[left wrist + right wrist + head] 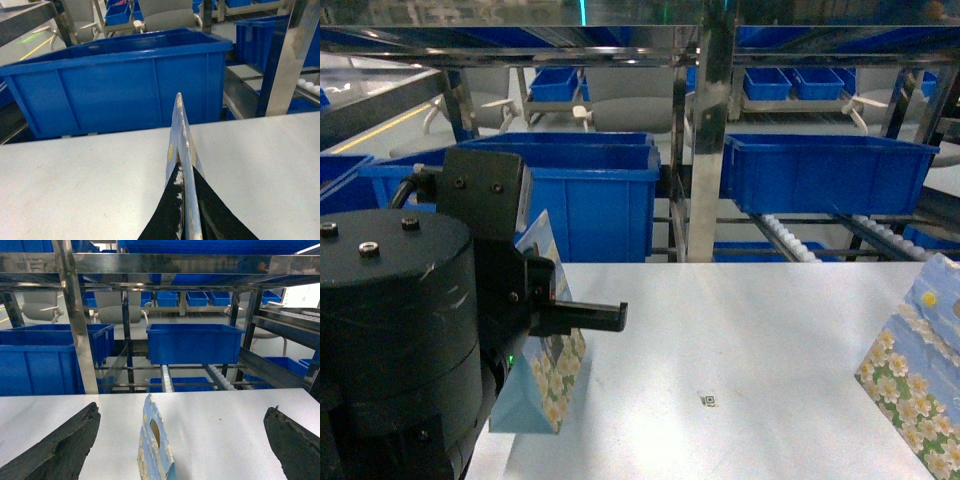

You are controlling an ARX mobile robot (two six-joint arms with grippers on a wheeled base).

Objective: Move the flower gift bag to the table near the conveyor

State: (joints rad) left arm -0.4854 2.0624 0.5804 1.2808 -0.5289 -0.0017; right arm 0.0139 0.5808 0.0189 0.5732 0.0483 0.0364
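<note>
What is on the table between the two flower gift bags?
In the head view, only a tiny dark speck lies on the table between the left bag and the right bag; otherwise bare.

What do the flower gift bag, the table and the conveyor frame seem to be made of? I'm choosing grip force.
Flower gift bag: looks like thin printed paper or card, slightly glossy; its top pinches flat between the left hand fingers.
Table: matte white, smooth and hard, likely laminate or painted board.
Conveyor: shiny metal uprights with reflections, probably stainless steel; the white rollers look like plastic.
</note>
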